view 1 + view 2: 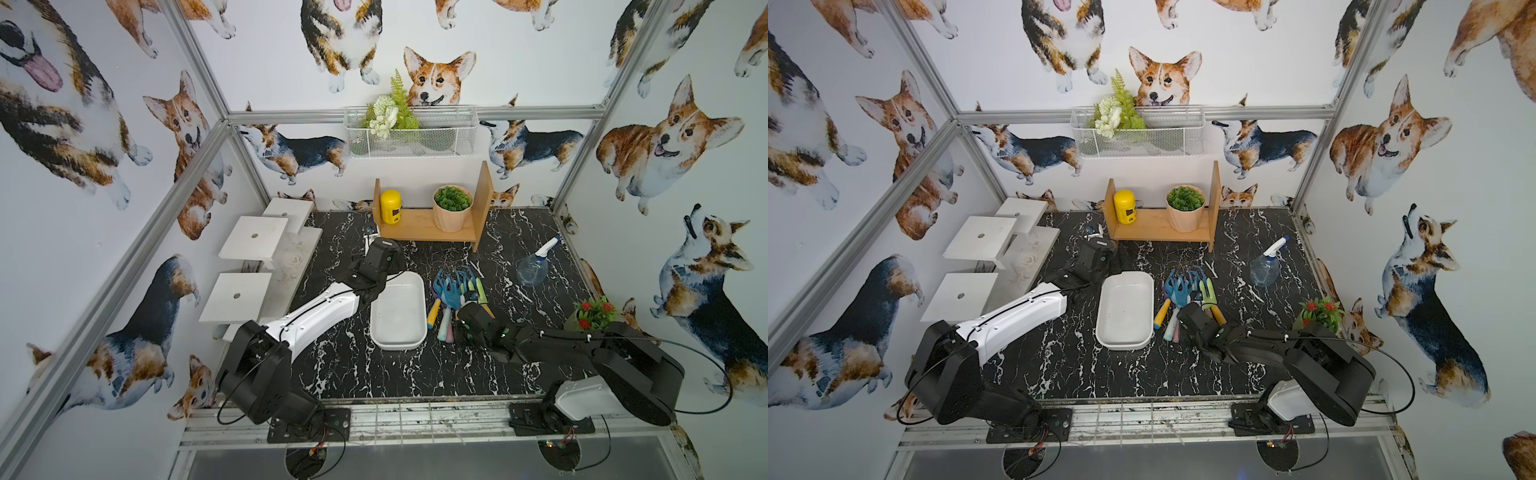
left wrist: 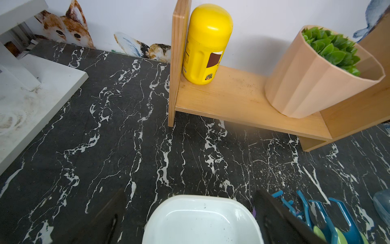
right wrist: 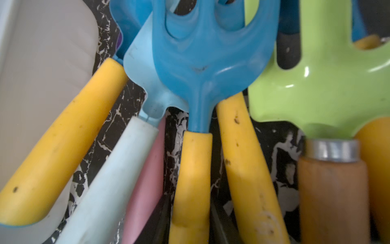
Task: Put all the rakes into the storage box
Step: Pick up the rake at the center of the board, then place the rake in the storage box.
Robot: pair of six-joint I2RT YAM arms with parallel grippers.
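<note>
And the right gripper (image 3: 191, 217) pinches the yellow handle of the blue rake (image 3: 202, 69), lying lengthwise parallel to the storage box (image 1: 399, 316) just to its left, left gripper (image 2: 190, 193) hanging spread.

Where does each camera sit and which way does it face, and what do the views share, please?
Top views: high over the front edge, looking down and back across the marbled table; left arm and right arm show.
Left wrist: low over the storage box's far end, facing the wooden shelf; the open left gripper's fingers show.
Right wrist: close above the tool pile, facing the blue rake; the right gripper's fingers hug its yellow handle.
Shared: top and left wrist views both show the storage box.
</note>
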